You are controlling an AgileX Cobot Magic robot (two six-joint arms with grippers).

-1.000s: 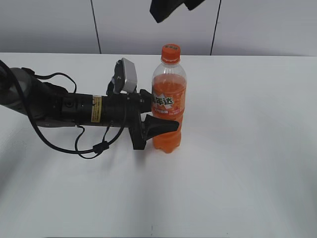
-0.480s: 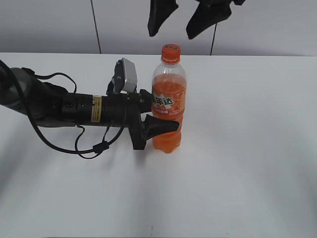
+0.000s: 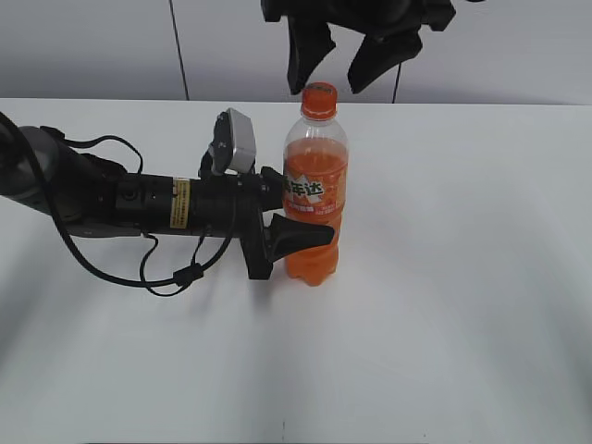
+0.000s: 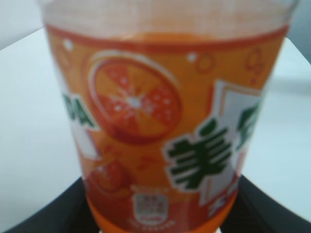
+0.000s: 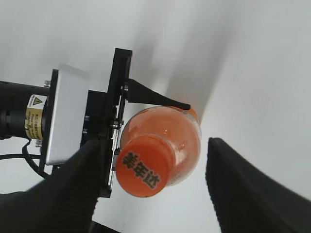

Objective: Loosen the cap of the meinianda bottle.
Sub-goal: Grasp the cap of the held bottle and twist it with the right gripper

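Observation:
The meinianda bottle (image 3: 314, 199) stands upright on the white table, full of orange drink, with an orange label. Its orange cap (image 3: 318, 99) is on top. My left gripper (image 3: 298, 215) reaches in from the left and is shut on the bottle's body; the left wrist view shows the label (image 4: 160, 131) filling the frame between the dark fingers. My right gripper (image 3: 339, 65) hangs open just above the cap, a finger on each side. In the right wrist view the cap (image 5: 145, 166) lies between the open fingers (image 5: 160, 189), nearer the left one.
The left arm (image 3: 111, 199) with its cables lies across the left of the white table (image 3: 462, 277). A grey panelled wall (image 3: 111, 46) stands behind the table's far edge.
My right gripper has come down from the top edge of the view toward the cap, its fingers spread. The bottle and the left arm have not moved.

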